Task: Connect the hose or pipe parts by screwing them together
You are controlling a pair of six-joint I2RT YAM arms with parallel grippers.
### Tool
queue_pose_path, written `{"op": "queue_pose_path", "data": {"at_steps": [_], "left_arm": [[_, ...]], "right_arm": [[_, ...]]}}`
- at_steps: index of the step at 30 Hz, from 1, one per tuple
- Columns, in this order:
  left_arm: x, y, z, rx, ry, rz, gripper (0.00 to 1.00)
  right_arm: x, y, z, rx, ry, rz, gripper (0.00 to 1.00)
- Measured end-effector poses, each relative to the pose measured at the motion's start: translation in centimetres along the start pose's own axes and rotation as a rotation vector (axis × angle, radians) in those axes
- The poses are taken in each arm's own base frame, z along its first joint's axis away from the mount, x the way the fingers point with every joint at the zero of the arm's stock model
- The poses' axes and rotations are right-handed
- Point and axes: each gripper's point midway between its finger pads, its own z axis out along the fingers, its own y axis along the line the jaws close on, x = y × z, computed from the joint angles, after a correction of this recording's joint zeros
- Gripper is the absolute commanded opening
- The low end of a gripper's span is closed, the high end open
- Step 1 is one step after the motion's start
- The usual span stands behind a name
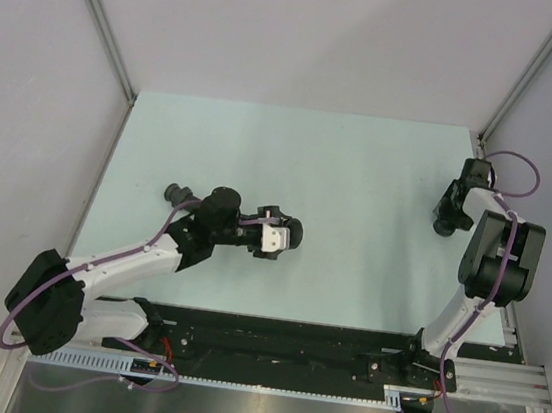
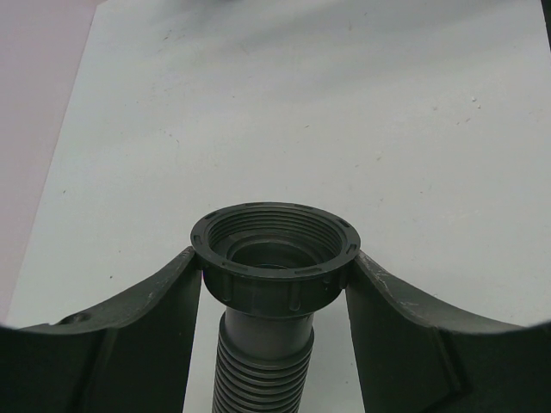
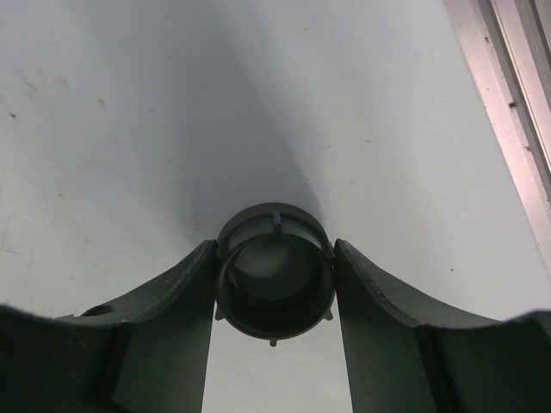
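Nearest you, left of the table's (image 1: 361, 167) middle and closer to its near edge, your left gripper (image 1: 286, 234) is clamped on the threaded collar (image 2: 274, 249) of the corrugated hose (image 2: 263, 370), pinching the collar's ribbed sides. That hold leaves the threaded mouth uncovered and facing out over the table, which I judge is so the mating piece can be brought up to it. Further off, close to the right edge and well apart from the hose, your right gripper (image 1: 443, 222) straddles the ring nut (image 3: 274, 288), which rests on the table beside the aluminium rail (image 3: 516, 103). Its fingers (image 3: 185, 292) lie against both flanks, so it looks closed on the nut, taken across its width to keep the bore free for threading.
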Motion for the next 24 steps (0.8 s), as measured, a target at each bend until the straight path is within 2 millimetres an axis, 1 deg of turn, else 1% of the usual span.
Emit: {"op": "queue_pose_path", "data": {"at_steps": [2, 3, 5, 7, 9, 11, 13, 15, 17, 19, 21, 24], "left_arm": [[0.3, 0.0, 0.1, 0.000, 0.008, -0.004, 0.00], [0.5, -0.1, 0.2, 0.000, 0.016, -0.009, 0.00], [1.2, -0.2, 0.5, 0.003, 0.036, -0.025, 0.00], [2.0, -0.3, 0.7, -0.001, 0.060, -0.041, 0.00], [2.4, -0.2, 0.7, -0.008, 0.076, -0.049, 0.01], [2.5, 0.0, 0.7, -0.018, 0.082, -0.049, 0.00], [2.6, 0.1, 0.7, -0.025, 0.088, -0.049, 0.00], [2.7, 0.3, 0.6, -0.034, 0.095, -0.048, 0.00], [2.8, 0.3, 0.6, -0.039, 0.100, -0.048, 0.00], [2.8, 0.4, 0.6, -0.039, 0.100, -0.046, 0.00], [2.8, 0.4, 0.6, -0.039, 0.101, -0.041, 0.00], [2.6, 0.3, 0.6, -0.028, 0.091, -0.014, 0.00]], "right_arm": [[0.1, 0.6, -0.1, -0.019, 0.003, -0.010, 0.39], [0.2, 1.3, -0.2, -0.034, 0.004, -0.022, 0.36], [0.7, 3.4, -0.6, -0.077, 0.007, -0.057, 0.33], [1.5, 6.9, -1.4, -0.154, 0.008, -0.109, 0.31], [2.7, 11.1, -2.7, -0.264, 0.005, -0.159, 0.30], [4.6, 15.1, -4.6, -0.397, 0.011, -0.205, 0.28], [7.4, 18.1, -7.0, -0.525, 0.039, -0.235, 0.27], [9.6, 19.7, -9.7, -0.651, 0.062, -0.234, 0.27], [10.5, 20.2, -12.4, -0.768, 0.064, -0.206, 0.27], [10.5, 20.6, -15.3, -0.896, 0.028, -0.158, 0.27], [10.2, 21.1, -18.7, -1.035, -0.023, -0.118, 0.27], [10.2, 22.3, -22.3, -1.210, -0.073, -0.102, 0.27]]}}
